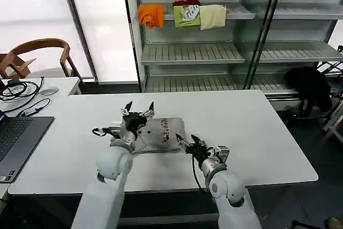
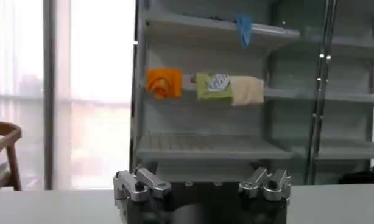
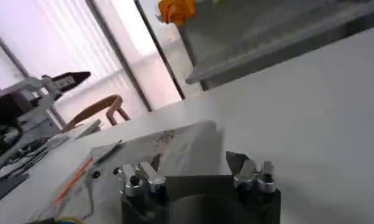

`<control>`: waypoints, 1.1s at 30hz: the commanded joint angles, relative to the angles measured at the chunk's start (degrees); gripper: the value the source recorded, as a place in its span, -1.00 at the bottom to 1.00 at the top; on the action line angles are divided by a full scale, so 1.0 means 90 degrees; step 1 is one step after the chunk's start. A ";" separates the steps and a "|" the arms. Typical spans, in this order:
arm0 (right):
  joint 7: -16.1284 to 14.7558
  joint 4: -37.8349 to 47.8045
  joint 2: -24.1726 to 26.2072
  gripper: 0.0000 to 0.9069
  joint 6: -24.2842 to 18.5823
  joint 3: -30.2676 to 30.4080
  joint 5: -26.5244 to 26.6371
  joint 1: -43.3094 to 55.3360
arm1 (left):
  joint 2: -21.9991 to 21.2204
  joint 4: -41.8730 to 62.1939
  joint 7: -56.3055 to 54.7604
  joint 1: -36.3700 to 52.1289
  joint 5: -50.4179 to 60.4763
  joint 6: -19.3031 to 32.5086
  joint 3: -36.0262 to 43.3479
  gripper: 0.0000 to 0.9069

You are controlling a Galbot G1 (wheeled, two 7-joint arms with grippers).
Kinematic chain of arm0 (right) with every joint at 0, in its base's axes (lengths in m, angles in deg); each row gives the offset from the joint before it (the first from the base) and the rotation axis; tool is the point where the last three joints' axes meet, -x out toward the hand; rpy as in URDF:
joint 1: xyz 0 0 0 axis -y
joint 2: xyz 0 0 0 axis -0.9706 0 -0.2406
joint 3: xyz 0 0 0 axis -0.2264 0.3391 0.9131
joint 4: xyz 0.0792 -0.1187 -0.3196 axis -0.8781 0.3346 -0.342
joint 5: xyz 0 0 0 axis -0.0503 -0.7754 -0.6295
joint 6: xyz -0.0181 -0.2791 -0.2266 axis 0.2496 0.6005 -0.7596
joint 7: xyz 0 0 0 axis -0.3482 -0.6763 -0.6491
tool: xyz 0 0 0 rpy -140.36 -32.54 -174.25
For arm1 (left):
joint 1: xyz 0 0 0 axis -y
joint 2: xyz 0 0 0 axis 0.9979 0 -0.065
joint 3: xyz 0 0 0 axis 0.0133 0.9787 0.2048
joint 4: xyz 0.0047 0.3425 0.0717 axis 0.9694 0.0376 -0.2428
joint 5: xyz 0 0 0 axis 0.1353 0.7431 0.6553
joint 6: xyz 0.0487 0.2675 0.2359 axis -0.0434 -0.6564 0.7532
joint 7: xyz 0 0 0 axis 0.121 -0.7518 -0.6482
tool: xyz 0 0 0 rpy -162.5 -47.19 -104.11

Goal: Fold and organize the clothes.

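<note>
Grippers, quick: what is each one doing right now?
Left gripper: open, holding nothing, above the folded light grey T-shirt.
Right gripper: open, holding nothing, at the shirt's near right edge.

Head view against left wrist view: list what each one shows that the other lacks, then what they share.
Head view alone: the light grey T-shirt folded flat on the white table, the right gripper at its near right corner, a laptop and a black garment.

Left wrist view alone: the whole of the blue item hanging from the top shelf.

Both: the left gripper, fingers spread open, the wooden chair, and the orange, green and cream garments on the shelving.
</note>
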 commanded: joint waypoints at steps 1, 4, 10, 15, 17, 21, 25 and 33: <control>0.0385 0.0439 -0.0341 -1.00 0.0181 0.0254 0.0516 0.0197 | 0.0520 -0.0395 0.0144 -0.0485 -0.0273 -0.0028 -0.0831 1.00; 0.0481 0.0403 -0.0295 -1.00 0.0182 0.0239 0.0539 0.0180 | 0.0506 -0.0395 0.0168 -0.0554 -0.0276 -0.0027 -0.0909 1.00; 0.0633 0.0327 -0.0207 -1.00 0.0189 0.0249 0.0503 0.0084 | 0.0502 -0.0387 0.0224 -0.0658 -0.0284 -0.0012 -0.1021 1.00; 0.0803 0.0266 -0.0163 -1.00 0.0186 0.0183 0.0530 0.0035 | 0.0527 -0.0383 0.0249 -0.0764 -0.0298 -0.0001 -0.1138 1.00; 0.0909 0.0166 -0.0089 -1.00 0.0185 0.0124 0.0614 0.0017 | 0.0538 -0.0400 0.0269 -0.0828 -0.0297 0.0010 -0.1171 1.00; 0.1012 -0.0102 0.0116 -1.00 0.0187 0.0018 0.0720 -0.0058 | 0.0542 -0.0419 0.0309 -0.0929 -0.0298 0.0028 -0.1229 1.00; 0.1017 -0.0329 0.0447 -1.00 0.0190 -0.0104 0.0839 -0.0204 | 0.0523 -0.0426 0.0336 -0.0962 -0.0293 0.0043 -0.1227 1.00; 0.0674 -0.0732 0.0868 1.00 0.0178 -0.0141 0.0135 -0.0576 | 0.0440 -0.0445 0.0441 -0.1027 -0.0264 0.0068 -0.1185 1.00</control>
